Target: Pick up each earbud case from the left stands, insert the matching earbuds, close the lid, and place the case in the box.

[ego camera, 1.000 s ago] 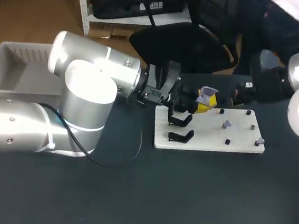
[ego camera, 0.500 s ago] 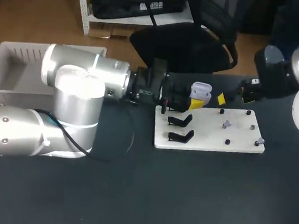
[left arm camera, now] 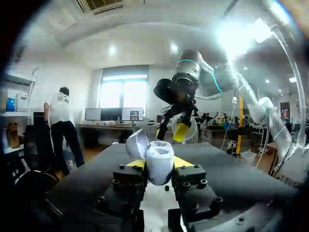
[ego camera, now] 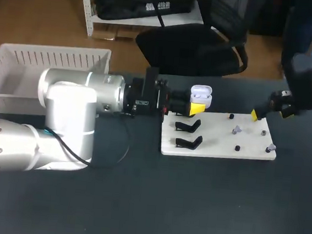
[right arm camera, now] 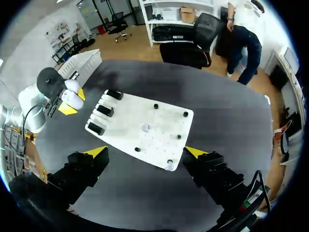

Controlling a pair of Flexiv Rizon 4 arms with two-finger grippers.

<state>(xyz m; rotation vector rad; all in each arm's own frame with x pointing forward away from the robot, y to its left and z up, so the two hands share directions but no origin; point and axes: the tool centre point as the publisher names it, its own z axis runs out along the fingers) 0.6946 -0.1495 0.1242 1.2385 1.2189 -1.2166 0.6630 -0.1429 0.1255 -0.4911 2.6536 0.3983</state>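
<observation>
My left gripper point(ego camera: 197, 106) hangs just beyond the far left corner of the white board point(ego camera: 220, 141), shut on a white earbud case point(ego camera: 201, 92). In the left wrist view the case point(left arm camera: 159, 164) sits between the yellow tips with its lid point(left arm camera: 136, 144) swung open. Two grey earbuds point(ego camera: 236, 129) point(ego camera: 271, 146) stand on pegs on the board. Black stands point(ego camera: 188, 125) point(ego camera: 188, 142) line its left side, with nothing on them. My right gripper point(ego camera: 264, 111) hovers open above the board's far right corner; from its wrist the board point(right arm camera: 120, 121) and an earbud point(right arm camera: 146, 128) lie under the spread fingers point(right arm camera: 96, 151).
A white slatted box point(ego camera: 45, 65) stands at the table's far left. Several small black pegs point(ego camera: 237, 148) dot the board. Dark table surface stretches in front of the board.
My left gripper drew back leftward and turned, bringing the case along with its open lid on top. My right arm swung away to the right, from beside the case to the board's far right corner.
</observation>
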